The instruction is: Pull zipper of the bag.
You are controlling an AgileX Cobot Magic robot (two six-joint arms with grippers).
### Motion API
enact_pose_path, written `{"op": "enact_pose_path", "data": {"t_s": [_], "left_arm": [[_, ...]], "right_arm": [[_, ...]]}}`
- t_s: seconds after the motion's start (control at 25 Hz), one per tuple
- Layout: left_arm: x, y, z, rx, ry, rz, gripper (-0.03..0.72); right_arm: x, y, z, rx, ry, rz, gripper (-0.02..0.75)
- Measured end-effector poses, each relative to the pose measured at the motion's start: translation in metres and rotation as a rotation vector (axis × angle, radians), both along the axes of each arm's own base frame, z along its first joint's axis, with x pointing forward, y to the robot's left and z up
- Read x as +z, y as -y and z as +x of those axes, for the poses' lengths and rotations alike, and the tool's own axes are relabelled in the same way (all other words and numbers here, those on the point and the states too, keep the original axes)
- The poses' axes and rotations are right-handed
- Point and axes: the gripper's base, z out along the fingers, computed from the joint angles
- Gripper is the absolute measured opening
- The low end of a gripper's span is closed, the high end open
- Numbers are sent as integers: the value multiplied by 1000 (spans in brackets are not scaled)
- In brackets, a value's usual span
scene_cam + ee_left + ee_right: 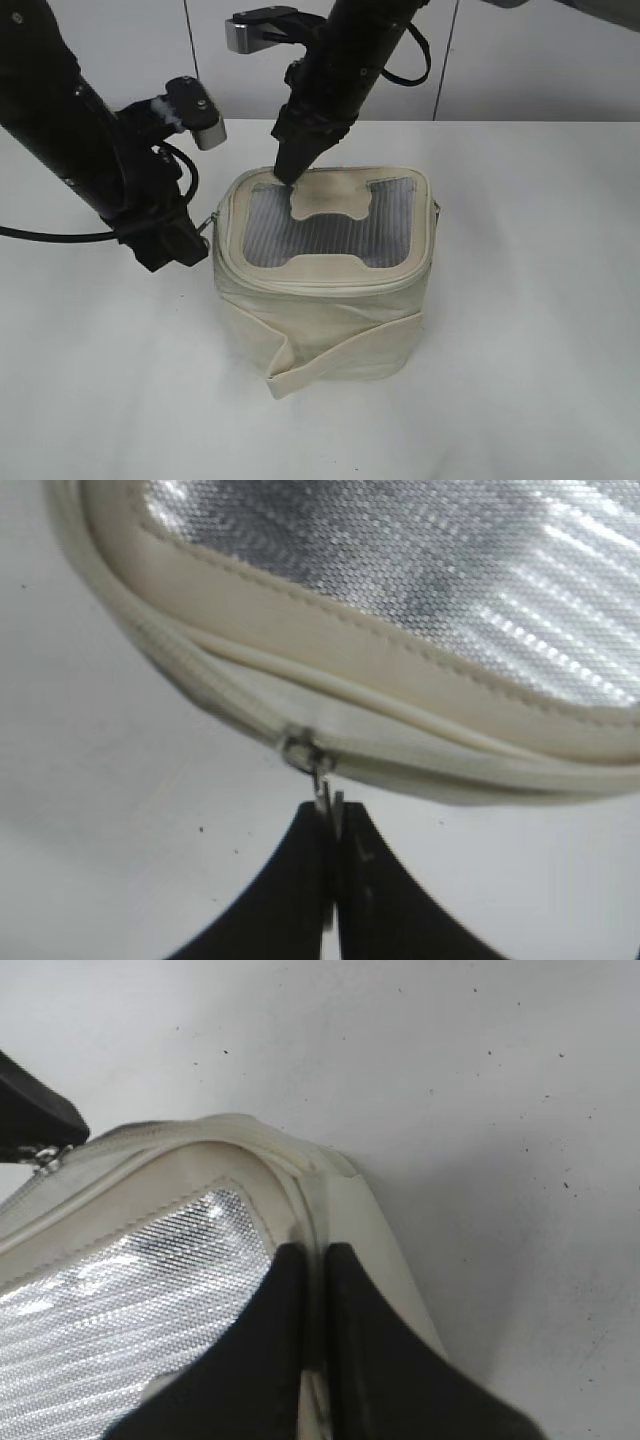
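Observation:
The cream-white bag (320, 300) stands upright on the table, its silvery mesh top (330, 235) facing up. My left gripper (200, 235) is at the bag's left top corner. In the left wrist view it (333, 805) is shut on the silver pull tab (322, 780) of the zipper (450, 772). The slider (298, 745) sits at the corner of the zip track. My right gripper (288, 175) is shut, and its tips (315, 1260) press on the bag's back left top rim (300, 1175). The pull tab also shows in the right wrist view (45, 1155).
The loose cream strap (340, 355) hangs across the bag's front side. The white table (520, 330) spreads all around the bag. A pale wall (540, 60) rises behind the table's back edge.

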Motion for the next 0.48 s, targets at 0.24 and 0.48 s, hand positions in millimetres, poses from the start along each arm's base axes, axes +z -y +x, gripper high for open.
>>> {"op": "enact_pose_path", "data": {"t_s": [0.24, 0.48], "left_arm": [[11, -3, -13, 53, -106, 3, 1], [21, -3, -22, 161, -188, -20, 1]], "right_arm": [[0, 0, 0, -11, -6, 0, 38], [1, -1, -1, -12, -7, 4, 36]]}}
